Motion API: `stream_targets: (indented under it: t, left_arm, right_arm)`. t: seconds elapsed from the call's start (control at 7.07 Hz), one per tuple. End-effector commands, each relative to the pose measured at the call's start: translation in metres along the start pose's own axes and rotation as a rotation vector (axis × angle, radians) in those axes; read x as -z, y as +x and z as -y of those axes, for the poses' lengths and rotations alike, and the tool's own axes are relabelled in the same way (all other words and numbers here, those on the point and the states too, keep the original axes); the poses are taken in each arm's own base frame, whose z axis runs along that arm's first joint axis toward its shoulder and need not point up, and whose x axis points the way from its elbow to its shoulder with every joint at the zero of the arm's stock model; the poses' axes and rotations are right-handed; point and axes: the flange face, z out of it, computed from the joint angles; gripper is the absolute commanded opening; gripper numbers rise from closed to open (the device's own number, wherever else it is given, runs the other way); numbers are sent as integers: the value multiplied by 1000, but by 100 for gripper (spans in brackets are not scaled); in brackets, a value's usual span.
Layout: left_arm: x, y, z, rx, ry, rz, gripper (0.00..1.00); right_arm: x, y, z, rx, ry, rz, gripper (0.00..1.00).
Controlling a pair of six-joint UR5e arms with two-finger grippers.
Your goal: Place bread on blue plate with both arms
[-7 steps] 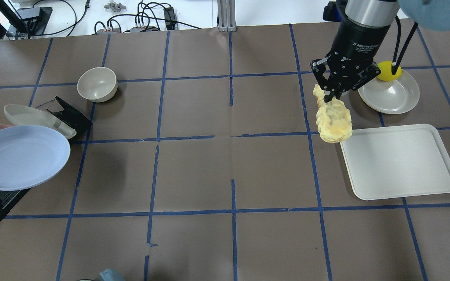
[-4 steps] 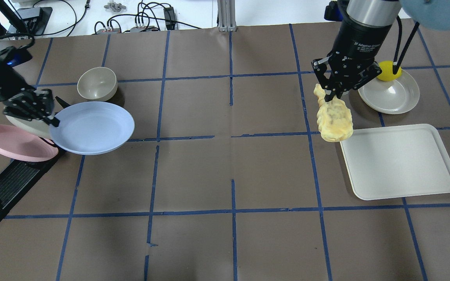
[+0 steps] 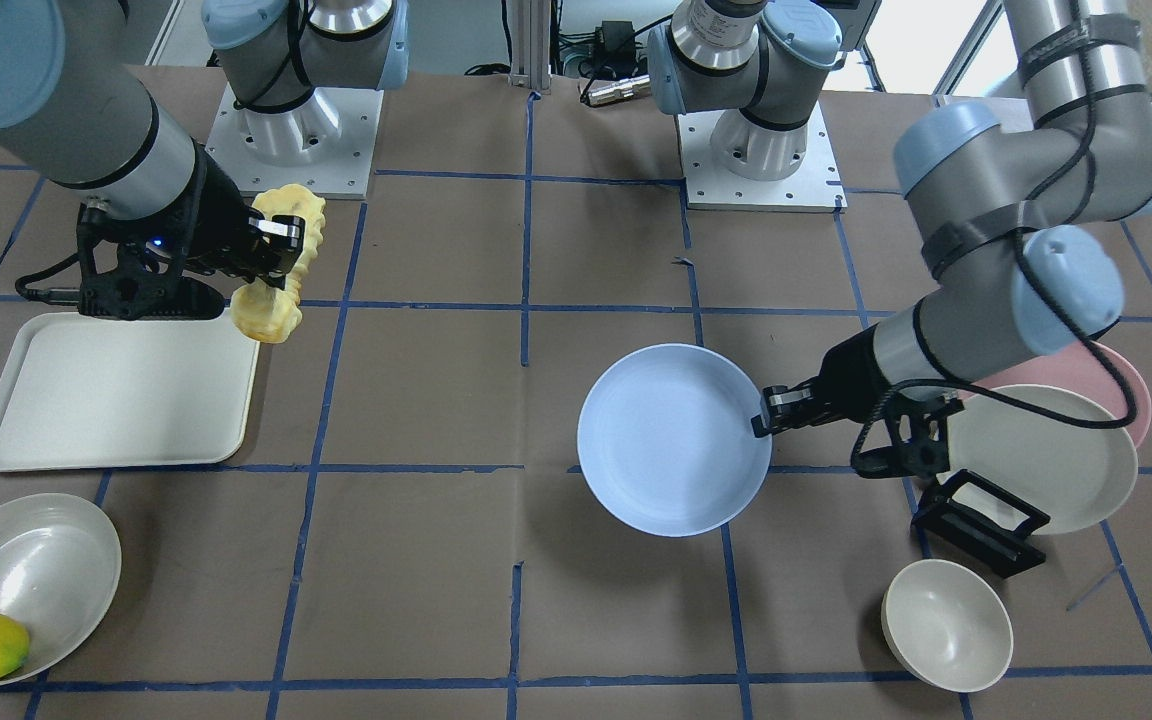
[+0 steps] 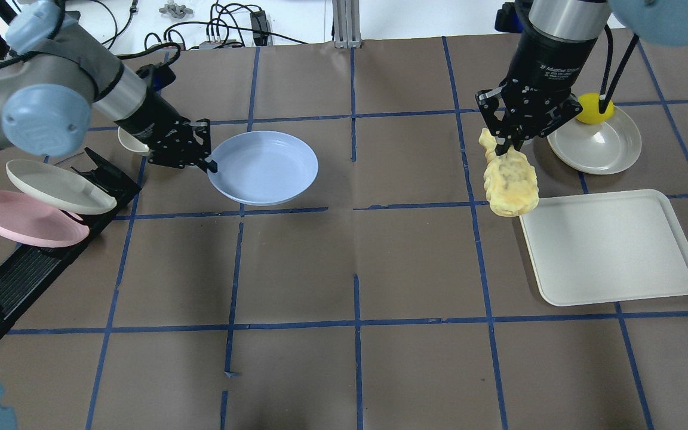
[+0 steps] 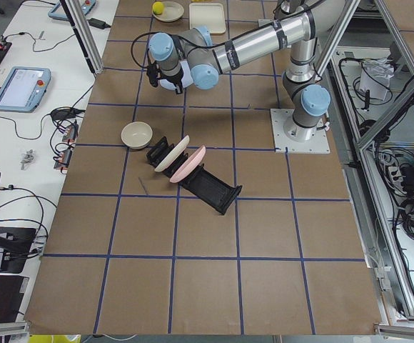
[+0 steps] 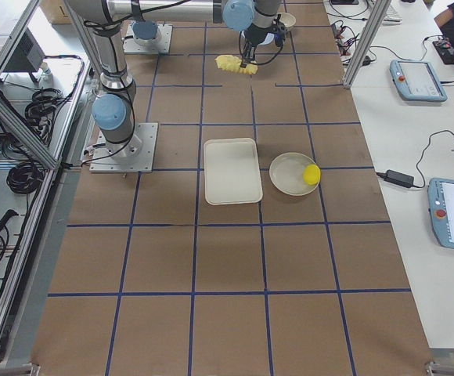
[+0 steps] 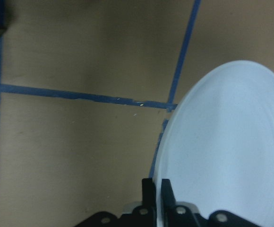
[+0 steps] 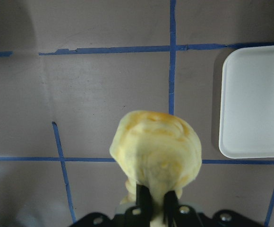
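Spanning every view, the brown paper-covered counter [image 4: 356,263], taped into a blue grid, carries the whole scene. Over it reach two grey-silver arms with light-blue joint caps, the left arm [image 4: 81,83] stretched low toward the middle and the right arm [image 4: 559,36] standing steeply above the far right side. Below the right arm lies a rectangular white plastic tray [image 4: 613,248], flat on the counter. The round, shallow, pale lavender-blue plate [image 4: 263,167] sits left of the centre line, pinched at its rim by the black two-finger left tool [image 4: 208,162], whose fingers [image 7: 149,196] are clenched on that edge. The plate looks slightly tilted and hangs well above the counter. Well apart from it, the elongated pale-yellow bread loaf [image 4: 510,182] with a bumpy, crumbly top dangles in the air beside the tray's corner, clear of the counter. The black right tool [image 4: 506,146] is grasping its narrow upper end, with the fingers [image 8: 144,201] squeezed into the crumb. Beyond the tray, a round cream-white plate [image 4: 604,146] holds a smooth yellow lemon [image 4: 593,108] at its rim.
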Motion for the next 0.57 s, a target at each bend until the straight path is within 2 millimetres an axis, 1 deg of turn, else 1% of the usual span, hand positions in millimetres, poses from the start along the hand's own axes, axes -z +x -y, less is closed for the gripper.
stream_targets:
  t: [0.0,0.14,0.28,0.42]
  left_arm:
    - [-69,48,1,2,52,-1,15]
    - [-97,70,2,-33,67,0,15]
    - [-119,85,1,-24,60,0,16]
    - [-130,92,-3,6,47,5,23]
  right_arm:
    - [-1,0,1,0,-1,1,21]
    - [-1,0,1,0,-1,0,21]
    - [-1,0,2,3,-2,0,21]
    - [-3,0,3,1,-5,0,21]
